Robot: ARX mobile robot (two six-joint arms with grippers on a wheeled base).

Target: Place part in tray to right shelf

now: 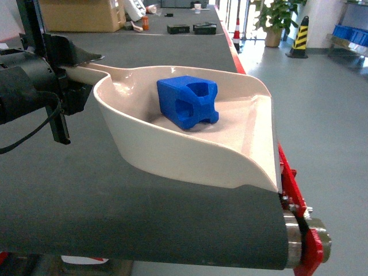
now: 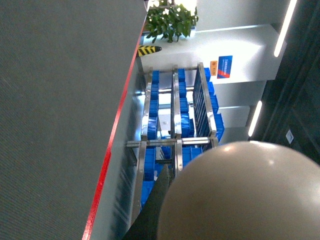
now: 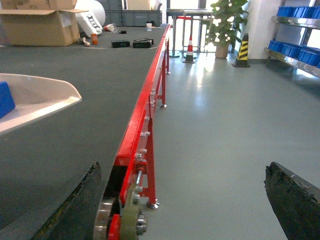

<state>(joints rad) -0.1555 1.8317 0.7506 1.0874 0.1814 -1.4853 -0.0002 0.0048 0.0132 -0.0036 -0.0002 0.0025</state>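
With left hand (image 1: 77, 86) clamped on tray (image 1: 230, 155) handle, part (image 1: 188, 102) rides inside scoop for carrying; right hand (image 3: 180, 200) fingers apart, idle

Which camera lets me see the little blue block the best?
The head view. There the blue block sits whole inside the cream tray, holes and angled top showing. The right wrist view catches only a blue sliver at its left edge. The left wrist view shows only the tray's rounded underside, no block.
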